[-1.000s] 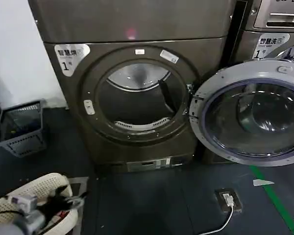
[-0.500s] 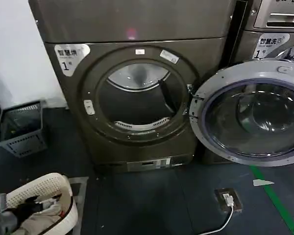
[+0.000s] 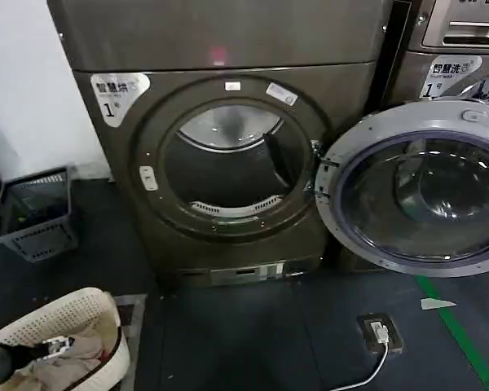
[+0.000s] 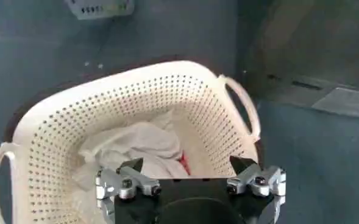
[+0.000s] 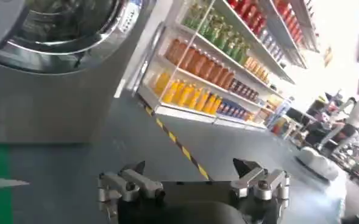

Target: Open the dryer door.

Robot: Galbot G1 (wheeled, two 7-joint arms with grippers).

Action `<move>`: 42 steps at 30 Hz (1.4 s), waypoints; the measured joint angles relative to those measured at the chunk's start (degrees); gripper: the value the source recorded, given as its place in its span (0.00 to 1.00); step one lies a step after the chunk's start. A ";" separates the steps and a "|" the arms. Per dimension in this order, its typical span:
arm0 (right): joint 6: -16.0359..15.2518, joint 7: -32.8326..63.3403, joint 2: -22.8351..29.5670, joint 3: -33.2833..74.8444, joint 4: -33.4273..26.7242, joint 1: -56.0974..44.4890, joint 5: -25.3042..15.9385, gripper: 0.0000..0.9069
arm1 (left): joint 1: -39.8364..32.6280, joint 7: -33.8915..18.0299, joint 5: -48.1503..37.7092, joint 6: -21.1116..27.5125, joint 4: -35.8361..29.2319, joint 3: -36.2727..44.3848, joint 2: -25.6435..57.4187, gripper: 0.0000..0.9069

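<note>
We take the dryer as our reference. The dryer door hangs fully swung out to the right of the drum opening, hinged at the opening's right edge, its pale inner rim and dark glass facing us and covering much of the neighbouring machine. We judge the opening step complete.

Risks from here:
- The open door projects into the space in front of the neighbouring machine. An arm swept across that space could strike the door and load its hinge.
- A floor socket and cable lie in front of the dryer, below the door. A base movement toward the dryer could snag them.
- The white laundry basket stands on the floor well in front of the dryer's left corner. A low left arm could tip it or catch the cloth inside.

The left gripper hangs above the basket, fingers spread wide, gripping nothing and clear of the cloth. The right gripper is off to the right of the dryer, aimed past the neighbouring machine toward store shelves, fingers likewise spread and empty.
</note>
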 joint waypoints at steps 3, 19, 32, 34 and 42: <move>-0.14 0.51 0.06 0.00 -0.01 0.07 0.31 1.00 | -0.06 -1.71 -3.14 -0.01 0.24 0.16 1.14 1.00; -3.89 7.25 0.42 0.40 0.26 0.35 2.65 1.00 | 0.41 -3.10 -6.49 0.00 0.58 -0.04 1.60 1.00; -4.62 8.95 0.61 0.13 0.43 0.36 3.44 1.00 | 0.54 -3.10 -6.43 0.00 0.78 -0.04 1.62 1.00; -4.57 8.96 0.74 0.12 0.41 0.35 3.46 1.00 | 0.54 -3.10 -6.43 0.00 0.79 -0.04 1.62 1.00; -4.41 8.94 0.86 0.12 0.41 0.31 3.50 1.00 | 0.66 -3.09 -6.34 0.00 0.85 -0.04 1.62 1.00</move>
